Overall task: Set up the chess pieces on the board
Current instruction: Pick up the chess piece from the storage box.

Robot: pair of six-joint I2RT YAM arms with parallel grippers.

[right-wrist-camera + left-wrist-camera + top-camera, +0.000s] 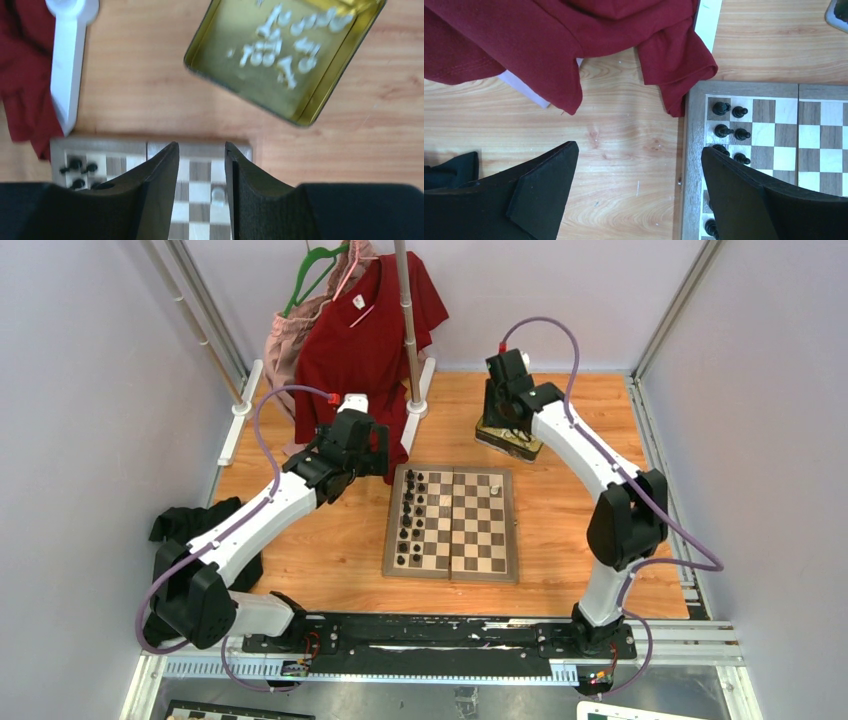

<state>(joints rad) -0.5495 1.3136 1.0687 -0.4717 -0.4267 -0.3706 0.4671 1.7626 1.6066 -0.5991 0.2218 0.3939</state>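
L tool (639, 190): fingers wide apart, empty, over bare worktop (624, 150). Left edge of board (691, 150) under its right finger. Black pieces (730, 122) in two columns just ahead of that finger, red shirt (574, 45) further ahead. R tool (201, 180): narrow gap, nothing clamped. White pieces (285, 47) lying in gold tin (220, 35) ahead-right of it, too blurry to count. Lone white piece (218, 195) on board right-edge square, one nearer than far corner, seen thru the gap betw fingers.
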